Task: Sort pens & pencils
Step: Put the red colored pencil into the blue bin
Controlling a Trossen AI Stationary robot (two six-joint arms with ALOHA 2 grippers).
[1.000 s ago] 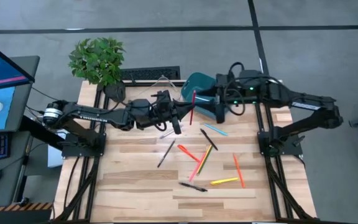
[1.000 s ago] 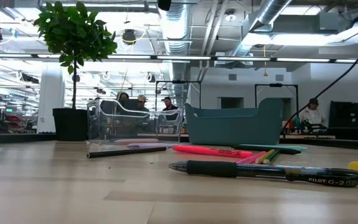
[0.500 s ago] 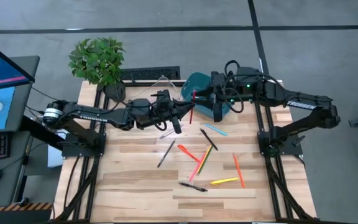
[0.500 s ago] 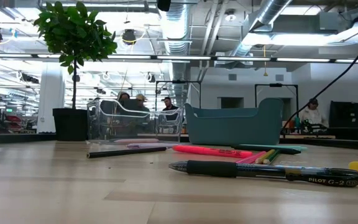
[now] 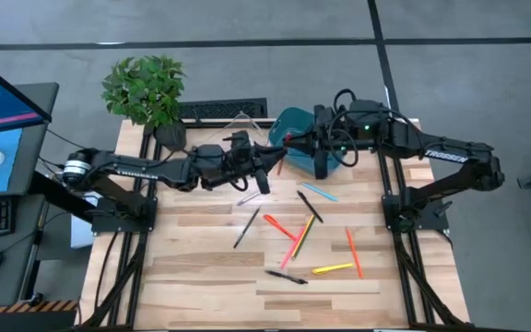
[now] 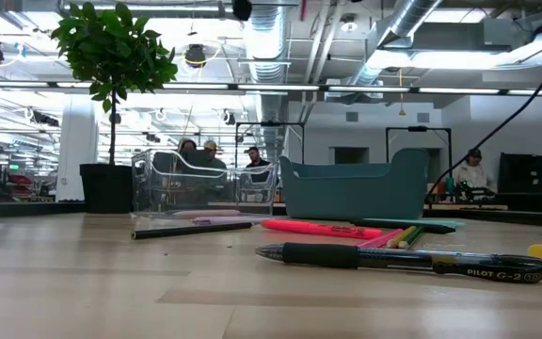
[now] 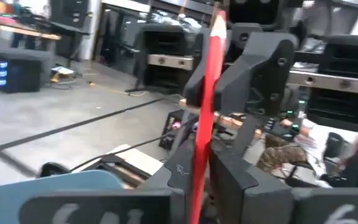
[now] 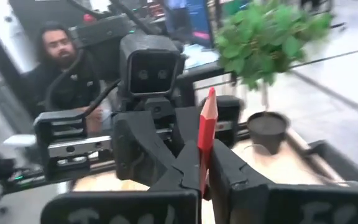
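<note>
A red pencil [image 7: 205,112] is held in the air between my two grippers, over the table's far middle beside the teal bin [image 5: 295,122]. My left gripper [image 5: 267,169] reaches in from the left and is shut on the pencil. My right gripper [image 5: 293,146] faces it from the right and is also shut on the pencil. The pencil's sharpened tip [image 8: 210,94] stands clear of the right fingers. Several other pens and pencils [image 5: 298,231] lie scattered flat on the wooden table. My left gripper pinches the pencil's lower stretch [image 7: 196,186] between its two fingers, coming level from the table's left, the fingers lying across it. The pencil is clear of the table. My right gripper pinches the pencil's shaft [image 8: 202,163] below the sharpened tip between its two fingers, coming about level from the table's right, across the pencil. Its fingers [image 7: 194,84] close just beyond the left gripper's.
A clear bin [image 6: 200,184] stands left of the teal bin [image 6: 351,188] at the far edge. A potted plant [image 5: 146,88] is at the far left corner, with a keyboard [image 5: 224,111] behind the bins. A person sits beyond the table in the right wrist view.
My right gripper has come toward the table's left, up to the left gripper, and has shut on the red pencil. The left gripper has kept its place with the pencil still between its fingers.
</note>
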